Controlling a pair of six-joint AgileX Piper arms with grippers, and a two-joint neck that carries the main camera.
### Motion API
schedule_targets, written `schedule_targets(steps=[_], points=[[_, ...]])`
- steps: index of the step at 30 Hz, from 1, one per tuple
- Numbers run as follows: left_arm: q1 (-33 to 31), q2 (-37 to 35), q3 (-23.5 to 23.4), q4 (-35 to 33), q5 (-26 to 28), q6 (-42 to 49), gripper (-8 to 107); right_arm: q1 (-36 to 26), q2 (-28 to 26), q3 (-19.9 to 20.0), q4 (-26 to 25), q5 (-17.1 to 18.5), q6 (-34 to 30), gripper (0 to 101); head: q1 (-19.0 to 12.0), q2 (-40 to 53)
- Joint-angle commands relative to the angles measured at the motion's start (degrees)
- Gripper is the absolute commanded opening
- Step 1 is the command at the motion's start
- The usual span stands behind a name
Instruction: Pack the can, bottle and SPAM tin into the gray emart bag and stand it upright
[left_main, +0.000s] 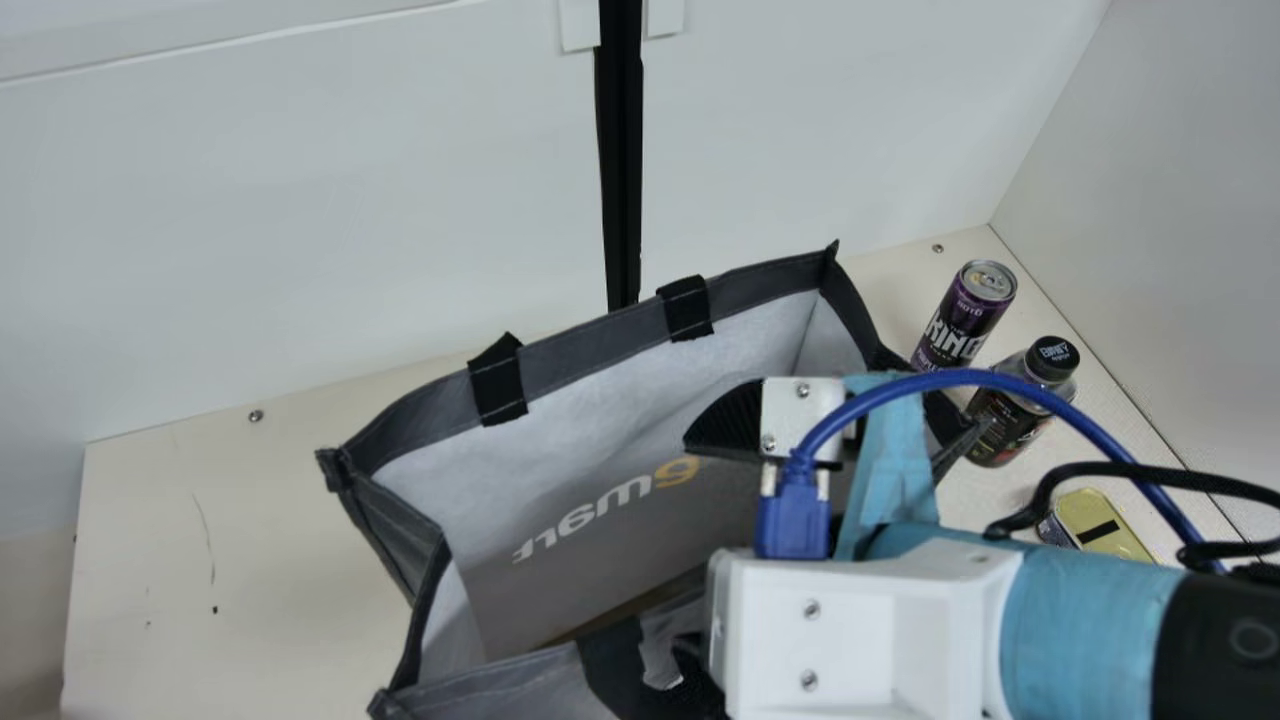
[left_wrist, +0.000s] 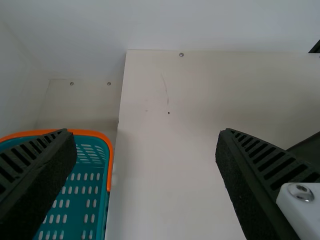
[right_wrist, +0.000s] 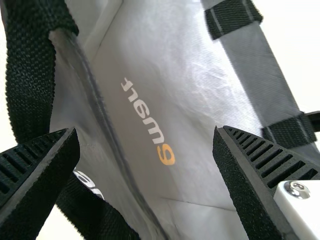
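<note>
Bag, location: gray emart bag (left_main: 590, 510) on the bench (left_main: 245, 540), set aslant, mouth open.
Bag, appearance: pale lining, dark hem, black webbing handles (right_wrist: 31, 75).
Bag, handling: light, limp, likely to fold inward; grasp at the hem or a handle root.
Can, location: upright near the bench's far right corner.
Can, appearance: slim purple can (left_main: 965, 315), silver lid.
Can, handling: smooth, probably weighty if full; grasp squarely at mid-wall.
Bottle, location: upright near the bench's right edge, beside the can.
Bottle, appearance: clear bottle (left_main: 1010, 415), black cap, dark label.
Bottle, handling: may slip or flex; grasp below the shoulder.
Tin, location: toward the bench's right edge, partly hidden by the arm.
Tin, appearance: SPAM tin (left_main: 1100, 525), yellow lid, rounded corners.
Tin, handling: stiff, dense; grasp across the narrower sides.
Right pincer (right_wrist: 146, 132): spread, at the bag's mouth.
Left pincer (left_wrist: 145, 132): spread, above the bench.
</note>
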Motion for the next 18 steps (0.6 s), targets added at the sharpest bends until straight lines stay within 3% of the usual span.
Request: schedule_targets(steps=[1,18], points=[[0.00,0.00,0.00,0.00,0.00,0.00,90,-0.49,-0.25,-0.35,0.10,-0.06,0.28,95,-1.30,-0.05],[0.00,0.00,0.00,0.00,0.00,0.00,90,-5.56,-1.60,-7.68,2.32,-0.06,1.01,95,-1.30,-0.05]])
